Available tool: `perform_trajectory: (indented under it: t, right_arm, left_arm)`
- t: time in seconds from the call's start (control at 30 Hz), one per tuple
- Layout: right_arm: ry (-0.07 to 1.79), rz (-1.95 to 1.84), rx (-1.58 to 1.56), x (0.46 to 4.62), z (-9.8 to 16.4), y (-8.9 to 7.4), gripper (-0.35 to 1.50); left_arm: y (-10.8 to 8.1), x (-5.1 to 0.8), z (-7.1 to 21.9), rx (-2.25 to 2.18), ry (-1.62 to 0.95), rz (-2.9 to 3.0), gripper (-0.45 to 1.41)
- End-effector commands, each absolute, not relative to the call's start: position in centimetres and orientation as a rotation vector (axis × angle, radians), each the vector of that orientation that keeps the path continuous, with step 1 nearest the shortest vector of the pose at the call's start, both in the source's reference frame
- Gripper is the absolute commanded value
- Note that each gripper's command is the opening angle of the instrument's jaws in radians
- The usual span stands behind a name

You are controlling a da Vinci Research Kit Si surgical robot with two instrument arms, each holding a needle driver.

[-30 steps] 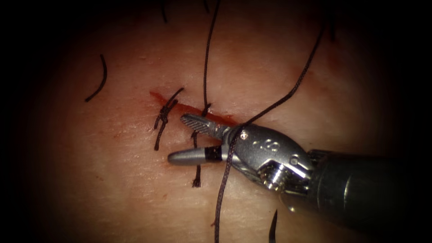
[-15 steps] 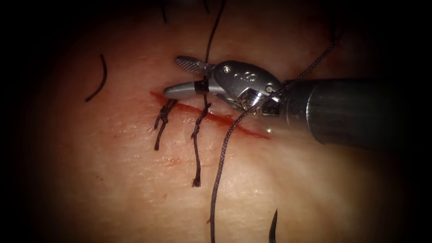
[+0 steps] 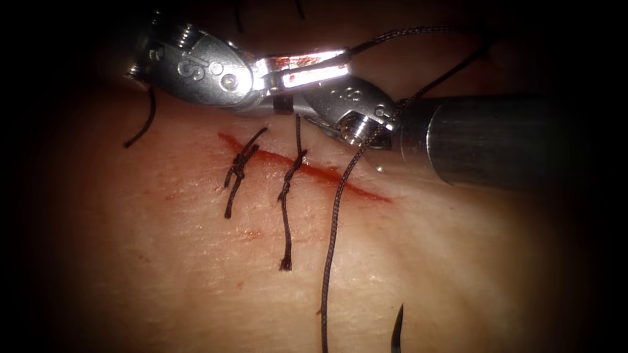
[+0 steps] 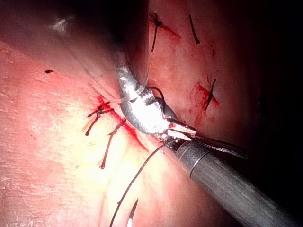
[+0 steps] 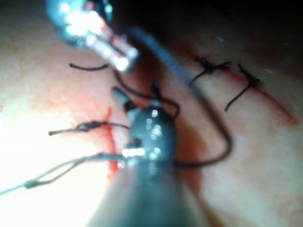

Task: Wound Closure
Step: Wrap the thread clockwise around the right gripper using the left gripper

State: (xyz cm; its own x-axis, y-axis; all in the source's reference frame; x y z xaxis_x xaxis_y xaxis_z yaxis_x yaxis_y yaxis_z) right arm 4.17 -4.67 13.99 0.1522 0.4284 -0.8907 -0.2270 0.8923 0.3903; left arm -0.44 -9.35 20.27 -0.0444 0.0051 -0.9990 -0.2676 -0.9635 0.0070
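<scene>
Tissue (image 3: 196, 274), pale, moist and finely creased, carries a slanting red cut (image 3: 314, 171) that is partly closed: two dark knotted stitches (image 3: 239, 167) (image 3: 291, 167) cross its left and middle stretch with their frayed tails lying on the skin below, while the right end of the cut stays unstitched, so by my reading the closure is somewhat past its middle with at least one more stitch wanted. Above the cut the two metal tools meet. The left tool (image 3: 307, 68) reaches in from the upper left, its flat jaws smeared with red fluid and pressed together on the thread (image 3: 405, 31), which runs off from the tips to the upper right. The right tool (image 3: 288, 104), on its thick dark shaft, lies just beneath and partly behind it; whether it grips anything cannot be told, though a short strand rises from the middle stitch up to it. A long braided strand (image 3: 330, 248) drops from the right tool's wrist across the cut to the lower edge. Near that edge a thin, dark, curved point (image 3: 396, 327), probably the needle, lies free of both tools. A loose cut end of thread (image 3: 145, 124) rests on the tissue at the left.
</scene>
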Motion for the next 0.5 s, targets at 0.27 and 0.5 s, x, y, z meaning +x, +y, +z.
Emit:
perform_trajectory:
  t: [0.27,0.5]
  right_arm:
    - [1.406,0.498,0.15,4.18,14.07,-4.56,-0.1]
    - [1.487,0.638,0.219,4.08,14.08,-4.56,-0.35]
  left_arm:
    - [-9.68,-0.5,20.43,-2.033,0.284,2.096,-0.45]
    - [-9.83,-0.52,20.47,-2.04,0.291,2.075,-0.45]
